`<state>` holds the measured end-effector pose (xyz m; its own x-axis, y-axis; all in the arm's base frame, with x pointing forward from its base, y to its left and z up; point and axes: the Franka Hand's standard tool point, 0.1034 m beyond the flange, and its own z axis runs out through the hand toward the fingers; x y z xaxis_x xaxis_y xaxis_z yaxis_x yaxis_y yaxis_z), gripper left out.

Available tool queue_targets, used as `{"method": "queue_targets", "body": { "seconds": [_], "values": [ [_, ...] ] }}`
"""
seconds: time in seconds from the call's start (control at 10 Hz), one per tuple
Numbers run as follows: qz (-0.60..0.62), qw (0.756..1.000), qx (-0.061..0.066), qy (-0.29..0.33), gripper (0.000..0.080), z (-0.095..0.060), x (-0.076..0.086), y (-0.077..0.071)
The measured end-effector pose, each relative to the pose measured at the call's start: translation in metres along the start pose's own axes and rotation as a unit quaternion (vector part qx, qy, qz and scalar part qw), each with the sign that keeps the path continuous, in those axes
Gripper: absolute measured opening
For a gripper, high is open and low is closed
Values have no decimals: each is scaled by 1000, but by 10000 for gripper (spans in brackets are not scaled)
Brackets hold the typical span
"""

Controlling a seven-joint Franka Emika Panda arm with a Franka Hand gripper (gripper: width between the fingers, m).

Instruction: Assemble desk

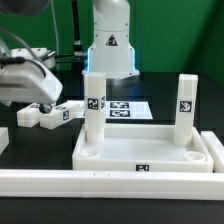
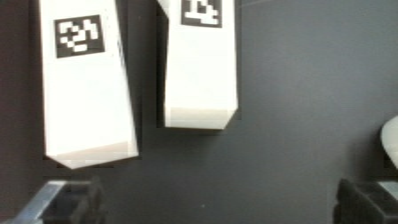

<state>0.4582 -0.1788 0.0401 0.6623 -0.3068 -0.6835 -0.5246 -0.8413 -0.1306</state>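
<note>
Claw (image 1: 40,98) stands wide and empty at the exterior view's left, just above two loose legs (image 1: 60,113) lying flat side by side. Wrist view: their long axes run parallel, crosswise to the line between the fingers (image 2: 63,205), and sit nearer one finger than the other. Further right, the tabletop (image 1: 120,152) holds two upright legs (image 1: 95,105), axes vertical.

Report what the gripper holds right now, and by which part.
Nothing is held. The gripper stands open, empty between its fingers, with two loose leg blocks lying untouched nearby.
</note>
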Motion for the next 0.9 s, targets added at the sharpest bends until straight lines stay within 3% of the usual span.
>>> {"method": "queue_targets", "body": {
  "seconds": [0.4,0.9],
  "values": [
    [4,991,7,-133,649,13,-1,4],
    [8,992,-5,-126,649,35,6,-1]
  ]
}}
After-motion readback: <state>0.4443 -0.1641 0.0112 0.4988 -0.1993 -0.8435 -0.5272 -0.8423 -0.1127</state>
